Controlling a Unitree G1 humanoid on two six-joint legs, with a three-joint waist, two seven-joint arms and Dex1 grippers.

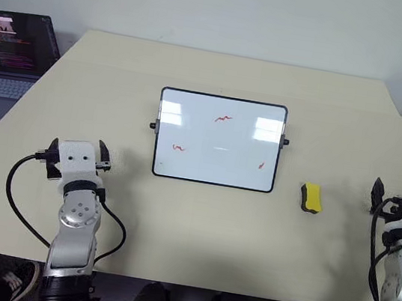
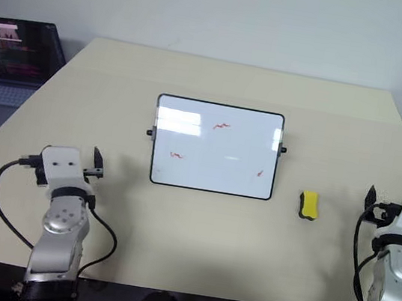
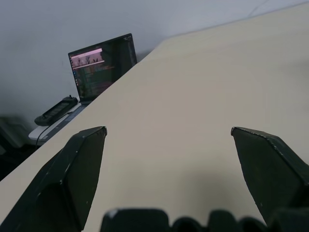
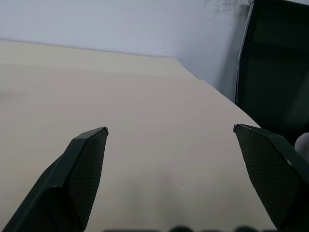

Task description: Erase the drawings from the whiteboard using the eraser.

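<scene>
From the head camera you've got the whiteboard (image 1: 218, 140) standing in the middle of the beige table (image 1: 195, 240), with the drawings (image 1: 223, 118) on it as three little red squiggles, one up top, one lower left, one lower right. The eraser (image 1: 311, 197) sits just off the board's right side, not touching it, nearer your right gripper (image 1: 398, 197). Your left gripper (image 1: 79, 153) hangs over the table near its left edge, well apart from the board. A laptop (image 1: 9, 54) sits off the table's left side. In the left wrist view, the fingers (image 3: 72, 179) are spread wide with nothing between them, just bare table. Right wrist view, same deal: fingers (image 4: 79, 174) wide apart, nothing held.
</scene>
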